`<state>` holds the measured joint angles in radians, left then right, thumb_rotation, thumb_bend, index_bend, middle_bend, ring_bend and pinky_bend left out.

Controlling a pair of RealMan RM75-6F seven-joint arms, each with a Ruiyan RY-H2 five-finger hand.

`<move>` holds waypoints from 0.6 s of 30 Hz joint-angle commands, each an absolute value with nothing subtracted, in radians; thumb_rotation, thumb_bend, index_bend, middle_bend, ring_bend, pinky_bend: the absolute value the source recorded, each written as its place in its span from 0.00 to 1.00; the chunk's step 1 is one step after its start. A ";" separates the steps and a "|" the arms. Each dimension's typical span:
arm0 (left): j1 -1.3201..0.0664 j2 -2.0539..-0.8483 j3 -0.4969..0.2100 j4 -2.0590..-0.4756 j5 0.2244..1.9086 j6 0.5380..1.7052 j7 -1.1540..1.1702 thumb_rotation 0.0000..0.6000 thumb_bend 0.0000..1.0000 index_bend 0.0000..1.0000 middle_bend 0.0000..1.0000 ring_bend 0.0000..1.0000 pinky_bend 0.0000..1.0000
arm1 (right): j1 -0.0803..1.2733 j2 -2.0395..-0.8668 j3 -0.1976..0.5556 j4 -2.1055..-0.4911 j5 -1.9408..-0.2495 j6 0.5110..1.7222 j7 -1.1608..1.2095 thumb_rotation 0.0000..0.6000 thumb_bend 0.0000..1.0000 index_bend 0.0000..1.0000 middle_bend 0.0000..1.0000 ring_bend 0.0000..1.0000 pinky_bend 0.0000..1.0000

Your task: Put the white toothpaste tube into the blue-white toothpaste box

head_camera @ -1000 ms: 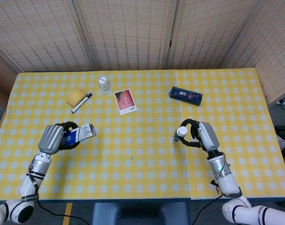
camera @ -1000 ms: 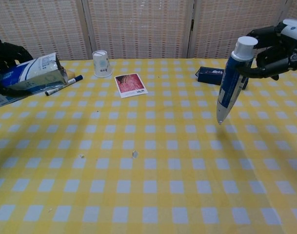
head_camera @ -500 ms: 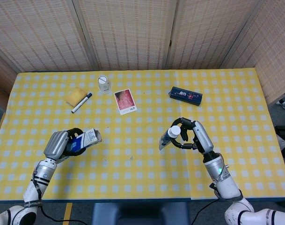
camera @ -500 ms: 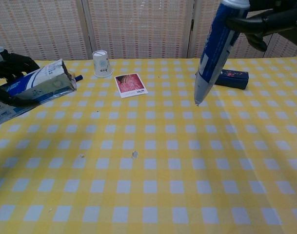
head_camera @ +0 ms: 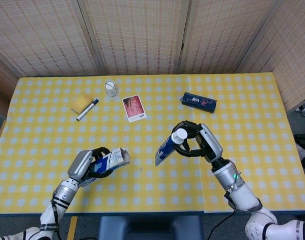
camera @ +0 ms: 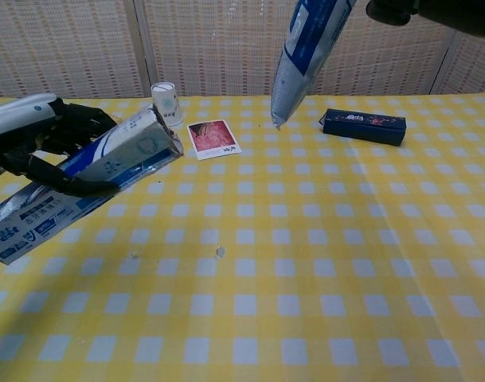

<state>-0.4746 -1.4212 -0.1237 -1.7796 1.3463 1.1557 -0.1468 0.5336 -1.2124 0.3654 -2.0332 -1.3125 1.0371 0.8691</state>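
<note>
Gripping the box (head_camera: 108, 161) above the table (head_camera: 252, 125), the left robot hand (head_camera: 86, 164) aimed its open end toward the tube (head_camera: 168, 146), which the right robot hand (head_camera: 198, 141) held by the cap, tilted, a gap between them.

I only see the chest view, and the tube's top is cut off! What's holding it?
Observer: The right hand grips the tube just below its white cap.
Child: Is the box close to it?
Observer: From above, the box in the left hand opens toward the tube's tail, with a gap between them.
Child: Is anything hiding behind the box?
Observer: Yes, a pen beside a yellow pad.
</note>
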 commanded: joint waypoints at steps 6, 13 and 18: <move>-0.466 -1.443 -0.111 -1.802 1.382 1.166 -0.199 1.00 0.25 0.56 0.66 0.58 0.56 | 0.555 -1.235 0.382 -2.042 -1.284 1.035 0.876 1.00 0.48 0.75 0.54 0.76 0.78; -0.471 -1.497 -0.121 -1.822 1.408 1.175 -0.275 1.00 0.25 0.56 0.66 0.57 0.56 | 0.583 -1.274 0.394 -2.031 -1.257 1.016 0.891 1.00 0.48 0.75 0.54 0.76 0.78; -0.477 -1.546 -0.116 -1.814 1.423 1.177 -0.289 1.00 0.25 0.56 0.66 0.57 0.56 | 0.594 -1.298 0.410 -2.039 -1.248 1.020 0.904 1.00 0.48 0.75 0.54 0.76 0.78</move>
